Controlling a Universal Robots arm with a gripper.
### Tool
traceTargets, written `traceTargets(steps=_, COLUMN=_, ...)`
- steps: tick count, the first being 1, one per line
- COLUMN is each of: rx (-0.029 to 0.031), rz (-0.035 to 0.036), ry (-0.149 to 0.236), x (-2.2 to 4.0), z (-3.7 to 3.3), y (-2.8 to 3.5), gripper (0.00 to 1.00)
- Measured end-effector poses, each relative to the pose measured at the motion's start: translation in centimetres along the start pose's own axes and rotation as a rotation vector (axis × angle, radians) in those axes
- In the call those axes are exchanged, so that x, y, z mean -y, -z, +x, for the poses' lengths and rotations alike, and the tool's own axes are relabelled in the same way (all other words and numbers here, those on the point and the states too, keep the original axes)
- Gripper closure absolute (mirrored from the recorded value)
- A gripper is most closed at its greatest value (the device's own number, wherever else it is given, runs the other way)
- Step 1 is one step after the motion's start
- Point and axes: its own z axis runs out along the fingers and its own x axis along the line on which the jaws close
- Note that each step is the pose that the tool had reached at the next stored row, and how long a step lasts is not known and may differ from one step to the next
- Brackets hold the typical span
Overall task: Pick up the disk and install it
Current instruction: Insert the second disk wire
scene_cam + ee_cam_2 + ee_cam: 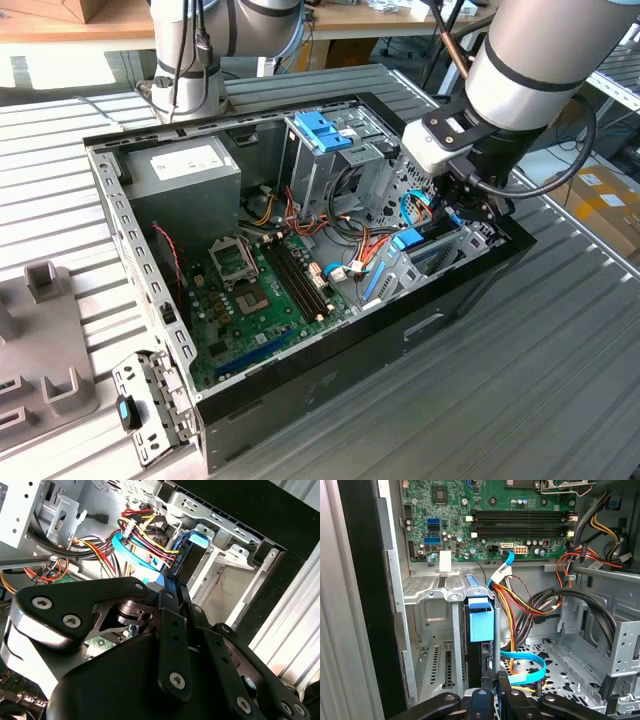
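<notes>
- The arm is reaching down into the open computer case [300, 400], which lies on its side on the ribbed metal desk [520, 380].
- The hand [462, 205] is low at the case's end toward the exterior view's right, right over the metal drive bay [440, 255].
- In the first wrist view the hand [492, 692] has its black fingers [486, 680] pressed in on the dark upper edge of the disk [481, 655], pinching it.
- The disk stands on edge in a slot of the bay, its blue plastic rail tab [481, 620] pointing toward the green motherboard [485, 510].
- In the second wrist view the disk [186, 562] shows as a dark slab with a blue tip, just past the fingertips [172, 587], beside the bay's silver brackets [227, 555].
- A flat blue data cable [527, 662] loops just beside the disk, near the bundle of red, yellow and black power wires [520, 605].
- Farther along the case sit the grey power-supply box [185, 180] and the drive cage with its blue handle [322, 130], well apart from the hand.
- On the case's edge near the corner hangs an open metal bracket with a blue clip [140, 405].
</notes>
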Motion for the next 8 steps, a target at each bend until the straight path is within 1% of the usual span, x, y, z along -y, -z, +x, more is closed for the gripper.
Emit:
traceTargets(steps=4, rx=0.0041, rz=0.0000, ry=-0.001, x=-0.16, z=0.04, y=-0.19, gripper=0.84)
traceTargets(steps=8, rx=0.0060, rz=-0.0001, ry=-0.001, x=-0.24, z=0.08, y=-0.46, gripper=0.84)
